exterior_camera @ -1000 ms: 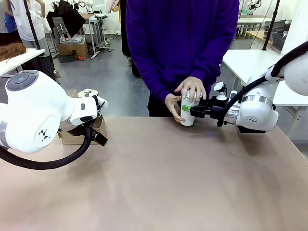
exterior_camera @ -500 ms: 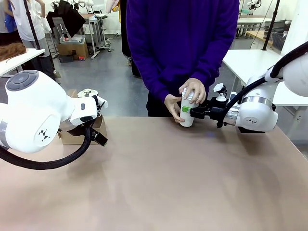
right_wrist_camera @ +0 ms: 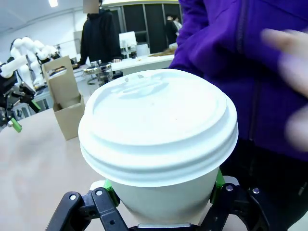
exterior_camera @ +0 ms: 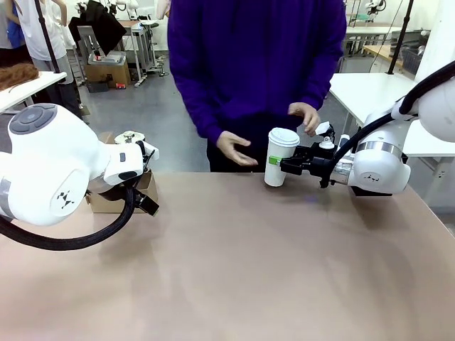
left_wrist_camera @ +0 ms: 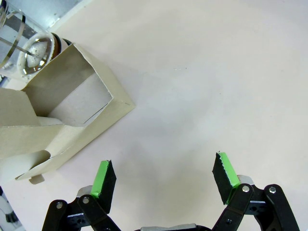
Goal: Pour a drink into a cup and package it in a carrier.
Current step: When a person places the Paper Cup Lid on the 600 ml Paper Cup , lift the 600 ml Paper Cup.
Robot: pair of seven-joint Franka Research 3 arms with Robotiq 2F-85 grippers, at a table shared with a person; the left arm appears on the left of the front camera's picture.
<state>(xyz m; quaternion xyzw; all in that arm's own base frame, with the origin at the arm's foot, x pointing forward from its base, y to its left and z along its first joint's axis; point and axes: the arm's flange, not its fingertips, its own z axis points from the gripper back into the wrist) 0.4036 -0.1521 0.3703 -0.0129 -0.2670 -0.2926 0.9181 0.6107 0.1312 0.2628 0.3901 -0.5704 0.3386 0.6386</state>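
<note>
My right hand (exterior_camera: 274, 162) reaches out level from the wrist toward the left side of the tabletop (exterior_camera: 249, 270). Its fingers lie horizontal and are clamped on the lower part of the cup (exterior_camera: 281, 148). The cup stands upright between my green pads, with its white lid (right_wrist_camera: 156, 120) on and rising well above my fingertips. The person's open hand (exterior_camera: 234, 148) hangs on the far side of the cup from my fingers, apart from it. The person's other hand (exterior_camera: 304, 117) is raised above my wrist. My left hand (left_wrist_camera: 163, 166) points down at bare tabletop, fingers spread wide and holding nothing. The brown cardboard carrier (left_wrist_camera: 72, 115) lies just beside one fingertip, with a clear glass vessel (left_wrist_camera: 21, 41) beyond it.
</note>
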